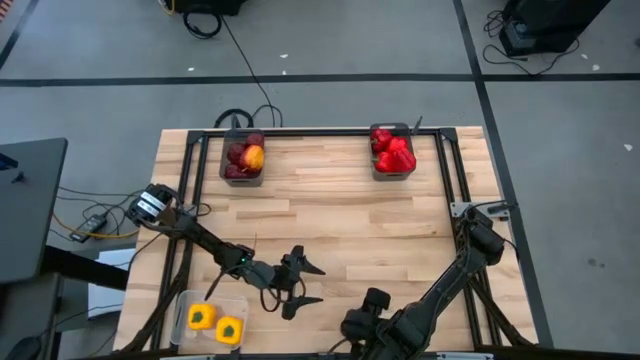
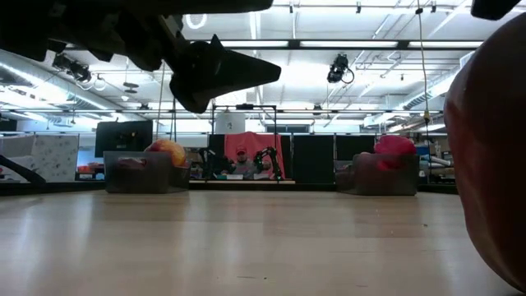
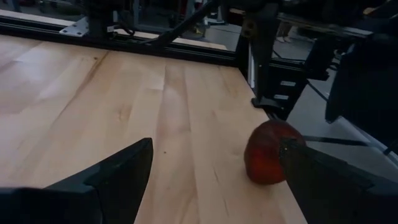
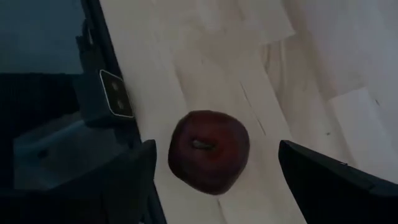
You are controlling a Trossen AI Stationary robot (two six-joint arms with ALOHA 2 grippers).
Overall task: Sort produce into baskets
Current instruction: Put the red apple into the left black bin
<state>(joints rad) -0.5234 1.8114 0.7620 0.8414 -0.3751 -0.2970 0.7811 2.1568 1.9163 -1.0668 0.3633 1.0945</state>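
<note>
A dark maroon apple lies on the wood near the table's near edge, stem dimple up; it also shows in the left wrist view and as a large red blur in the low view. My right gripper hangs open above it, pointing steeply down, a finger on either side and clear of it; in the high view this gripper hides the apple. My left gripper stands open and nearly level over the near middle of the table, left of the apple, pointing toward it.
At the far edge, one dark grey basket holds maroon apples and an orange one, and another holds red peppers. A clear basket with two yellow peppers sits at the near left. A black frame borders the table.
</note>
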